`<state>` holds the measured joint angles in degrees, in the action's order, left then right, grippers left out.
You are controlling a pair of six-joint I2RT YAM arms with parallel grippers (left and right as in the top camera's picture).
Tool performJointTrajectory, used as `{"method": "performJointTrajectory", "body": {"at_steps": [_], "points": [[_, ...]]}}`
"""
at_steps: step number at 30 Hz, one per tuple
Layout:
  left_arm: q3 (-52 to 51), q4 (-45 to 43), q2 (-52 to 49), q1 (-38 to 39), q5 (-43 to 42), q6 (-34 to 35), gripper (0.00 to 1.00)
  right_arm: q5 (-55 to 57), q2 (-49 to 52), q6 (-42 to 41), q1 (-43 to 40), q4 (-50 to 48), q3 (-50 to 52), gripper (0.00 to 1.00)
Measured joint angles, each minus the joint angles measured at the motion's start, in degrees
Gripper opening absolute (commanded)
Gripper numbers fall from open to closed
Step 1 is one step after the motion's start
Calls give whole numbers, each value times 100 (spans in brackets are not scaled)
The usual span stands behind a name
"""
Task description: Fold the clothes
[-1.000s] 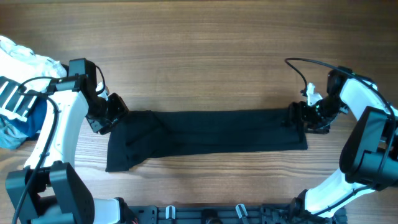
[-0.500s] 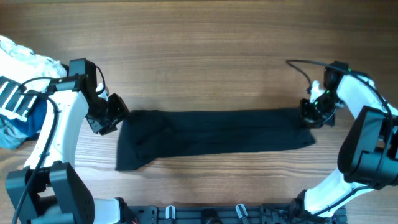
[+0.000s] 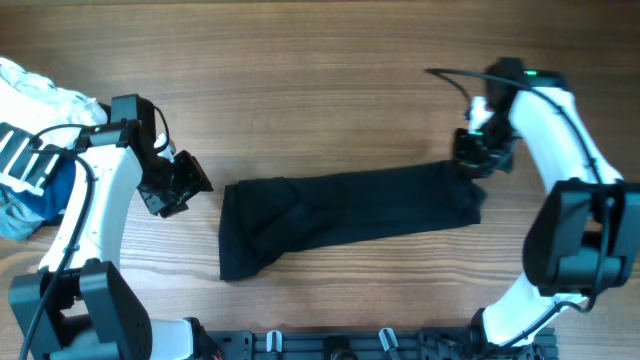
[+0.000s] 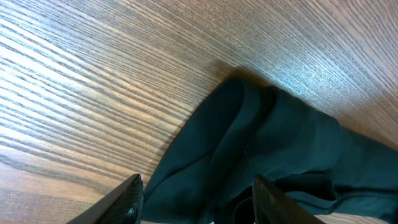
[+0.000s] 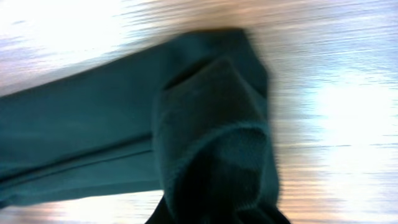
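Black T-shirt (image 3: 350, 215) lay as a long folded strip across the table (image 3: 320, 80), slanted, left end nearer the robot. Right gripper (image 3: 472, 163) was clamped on the strip's right end, fabric bunched up into it. Left gripper (image 3: 196, 186) was half open, empty, just off the left edge. Broad bare wood beyond the strip; white striped garment (image 3: 30, 130) and blue garment (image 3: 20, 205) at far left

Black T-shirt (image 3: 350, 205) lies in a long folded strip
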<state>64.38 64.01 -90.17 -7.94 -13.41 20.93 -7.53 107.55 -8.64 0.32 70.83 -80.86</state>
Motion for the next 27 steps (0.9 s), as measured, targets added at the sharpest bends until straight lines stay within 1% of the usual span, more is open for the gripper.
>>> {"method": "performJointTrajectory", "body": {"at_steps": [1, 2, 7, 12, 18, 19, 20, 21, 22, 25, 27], "points": [[0, 2, 0, 0, -2, 0, 56, -35, 0, -92, 46, -22, 0, 4], [0, 0, 0, 0, 0, 0, 56, -70, 0, -227, 520, -144, 0, 4], [-2, 0, 0, 0, 0, -24, 56, -146, 0, -787, 1482, -647, 17, 4], [-2, 42, 0, 0, 0, -26, 56, -151, 0, -990, 1823, -702, 24, 4], [-2, 46, 0, 0, 0, -26, 56, -168, 0, -1062, 1991, -369, 26, 5], [0, 46, 0, 0, 0, -26, 56, -170, 0, -1062, 2017, -315, 26, 7], [-2, 46, 0, 0, 0, -26, 56, -170, 0, -1062, 2037, -284, 26, 14], [0, 46, 0, 0, 0, -26, 56, -170, 0, -1062, 2061, -247, 26, 36], [-2, 46, 0, 0, 0, -26, 56, -188, 0, -1071, 2087, -225, 26, 45], [-2, 46, 0, 0, 0, -26, 56, -326, 0, -1049, 2157, -155, 26, 46], [0, 50, 0, 0, 0, -26, 56, -459, 0, -892, 2197, -125, 26, 45]]}}
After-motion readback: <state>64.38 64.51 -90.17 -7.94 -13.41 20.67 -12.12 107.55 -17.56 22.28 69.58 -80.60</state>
